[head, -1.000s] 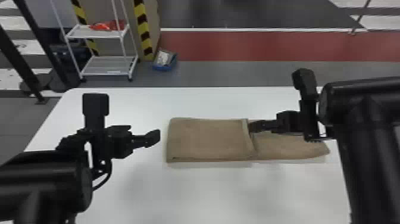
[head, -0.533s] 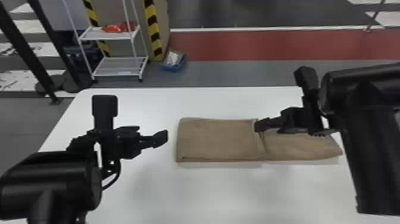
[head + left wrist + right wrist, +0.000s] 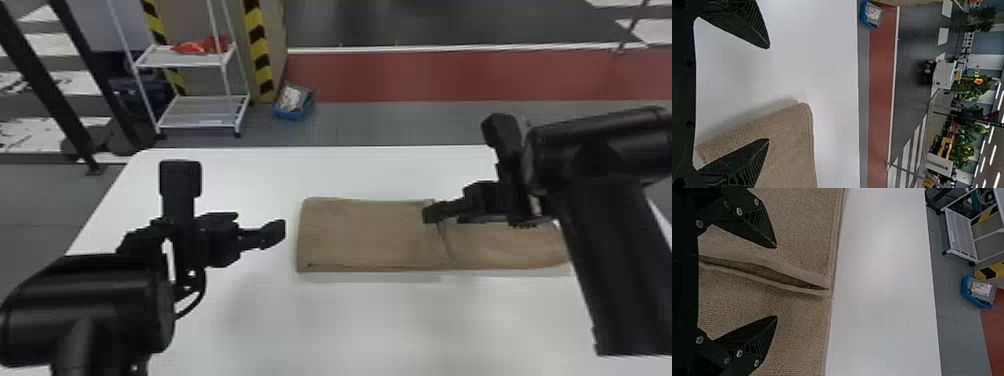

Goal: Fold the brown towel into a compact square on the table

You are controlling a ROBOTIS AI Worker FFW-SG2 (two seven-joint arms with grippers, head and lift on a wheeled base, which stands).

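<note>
Black right claw (image 3: 776, 282), spread, is straddling the inner edge (image 3: 801, 275) of the oblong brown cloth towel (image 3: 365, 234), presumably for pinching; black left claw (image 3: 769, 93), spread, is flanking nine o'clock.

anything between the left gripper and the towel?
Nothing visible. In the head view, bare table separates the left gripper from the brown towel; the right gripper is farther right, over the towel.
</note>
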